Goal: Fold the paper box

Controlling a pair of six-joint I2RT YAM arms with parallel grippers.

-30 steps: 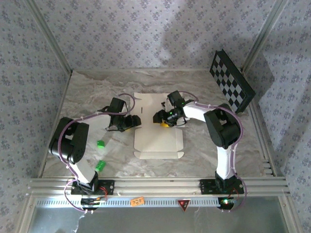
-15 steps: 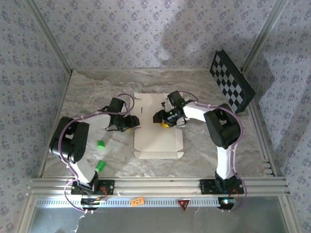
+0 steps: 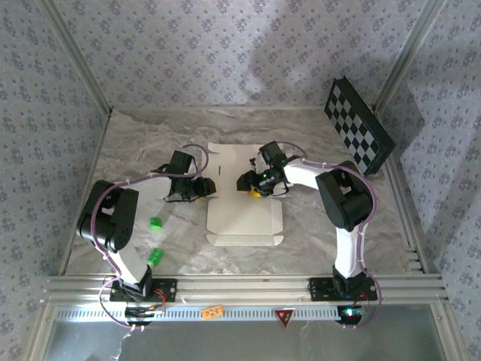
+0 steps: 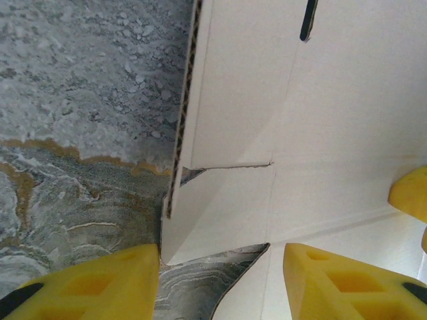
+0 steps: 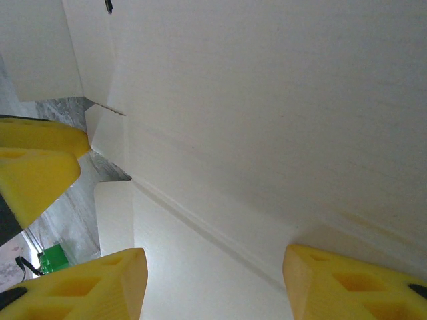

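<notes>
The flat, cream-white die-cut cardboard paper box [image 3: 244,214] lies unfolded at the centre of the top view, on the grey marbled table [image 3: 143,150]. The left gripper [image 3: 203,189] sits at the sheet's left edge, jaws parted and gripping nothing. In its wrist view a small side flap [image 4: 213,213] points into the gap between them. The right gripper [image 3: 251,183], likewise spread and empty, is poised over the sheet's middle. The flap likely wants raising next — one finger should slip under its corner and lift along the crease while the right arm pins the sheet.
</notes>
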